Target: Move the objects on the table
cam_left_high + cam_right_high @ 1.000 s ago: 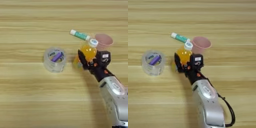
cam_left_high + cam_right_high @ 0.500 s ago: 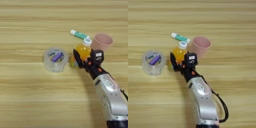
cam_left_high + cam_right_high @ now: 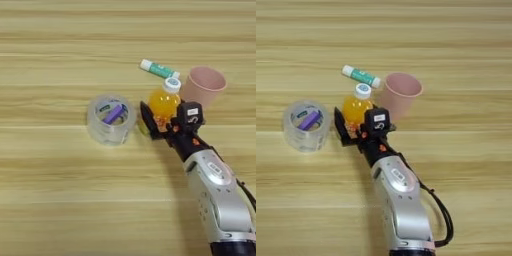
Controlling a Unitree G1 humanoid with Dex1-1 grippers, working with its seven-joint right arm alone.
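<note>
While the right gripper (image 3: 356, 129) releases the orange juice bottle (image 3: 163, 102) upright between its spread black fingers near the middle of the table (image 3: 60, 200), the clear tub (image 3: 111, 119) sits just beside it toward the left edge.

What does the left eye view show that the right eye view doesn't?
Only the left eye view shows more bare table left of the tub. Only the right eye view shows more table to the right of the pink cup, plus a black cable looping off the forearm. Both share the tub with its purple stick, the juice bottle, the green tube, the cup, and the pincer at the bottle.
</note>
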